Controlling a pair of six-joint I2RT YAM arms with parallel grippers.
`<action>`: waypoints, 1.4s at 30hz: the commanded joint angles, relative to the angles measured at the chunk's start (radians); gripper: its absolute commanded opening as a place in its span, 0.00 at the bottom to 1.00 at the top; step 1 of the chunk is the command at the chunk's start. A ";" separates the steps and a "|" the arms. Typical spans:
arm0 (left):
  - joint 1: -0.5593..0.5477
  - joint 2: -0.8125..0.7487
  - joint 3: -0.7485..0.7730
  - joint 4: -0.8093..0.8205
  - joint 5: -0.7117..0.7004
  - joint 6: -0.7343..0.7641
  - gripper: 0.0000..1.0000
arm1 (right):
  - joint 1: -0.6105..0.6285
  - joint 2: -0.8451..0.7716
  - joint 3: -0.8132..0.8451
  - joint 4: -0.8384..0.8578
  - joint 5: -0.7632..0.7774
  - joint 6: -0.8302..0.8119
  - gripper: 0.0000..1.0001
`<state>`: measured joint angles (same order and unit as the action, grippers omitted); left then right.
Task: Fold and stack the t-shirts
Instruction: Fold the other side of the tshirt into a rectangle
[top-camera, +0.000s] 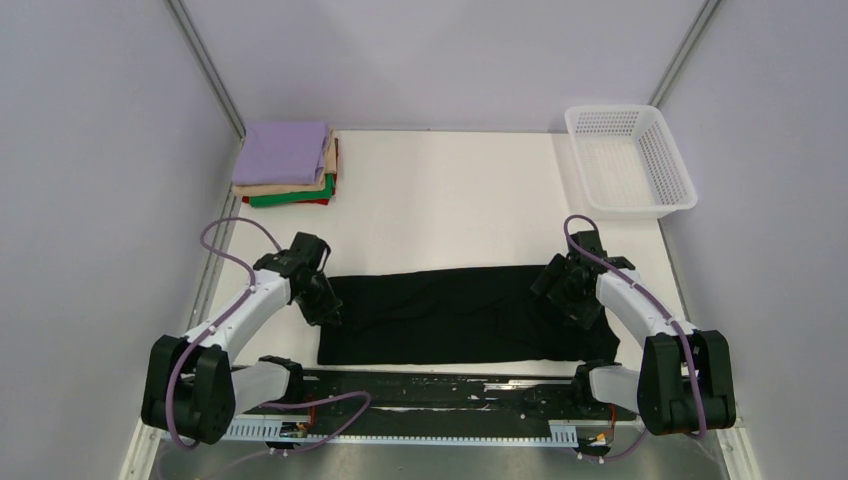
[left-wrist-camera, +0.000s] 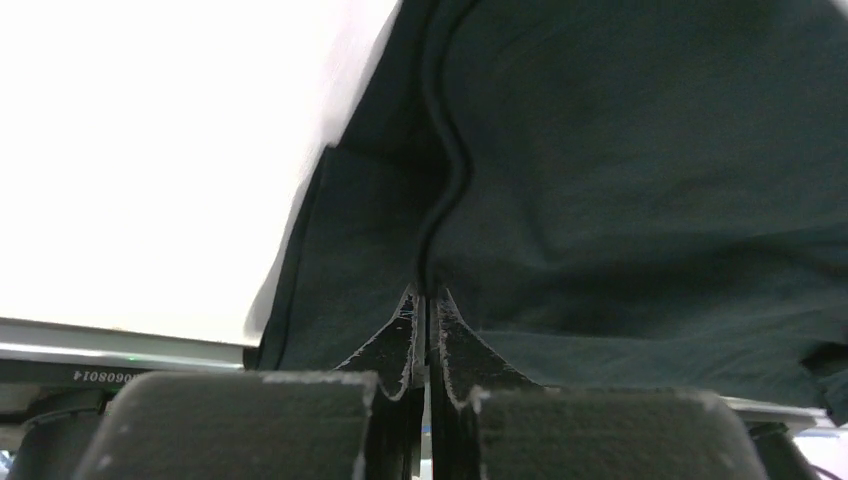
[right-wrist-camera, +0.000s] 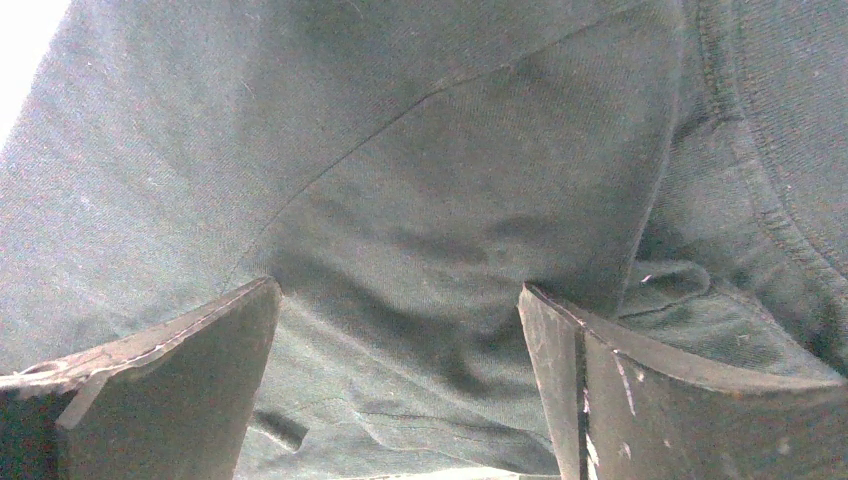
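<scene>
The black t-shirt (top-camera: 465, 315) lies flat along the near edge of the worktop (top-camera: 450, 200), long axis left to right, with the left gripper (left-wrist-camera: 427, 300) pinched together on a ridge of its cloth at the left end and the right gripper (right-wrist-camera: 400, 300) spread wide, holding nothing, over the right end.

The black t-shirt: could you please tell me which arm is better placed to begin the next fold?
Left, probably. The left hand is closed, apparently pinching a ridge of the black t-shirt at its left end, ready to lift. The right hand hangs open over the right end, gripping nothing.
</scene>
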<state>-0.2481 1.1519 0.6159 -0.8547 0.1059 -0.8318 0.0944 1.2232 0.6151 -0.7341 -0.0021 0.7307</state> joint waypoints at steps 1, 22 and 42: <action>-0.002 -0.011 0.144 0.021 -0.119 0.027 0.00 | -0.016 0.028 -0.034 0.078 0.056 -0.033 1.00; 0.002 0.049 0.323 0.029 -0.235 0.105 0.00 | -0.023 0.025 -0.037 0.082 0.045 -0.036 1.00; 0.010 0.092 0.357 0.011 -0.234 0.062 1.00 | -0.023 -0.106 0.031 0.032 -0.096 -0.061 1.00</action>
<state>-0.2386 1.3033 0.8673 -0.8944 -0.1967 -0.8028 0.0757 1.1721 0.6064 -0.7250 -0.0589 0.6933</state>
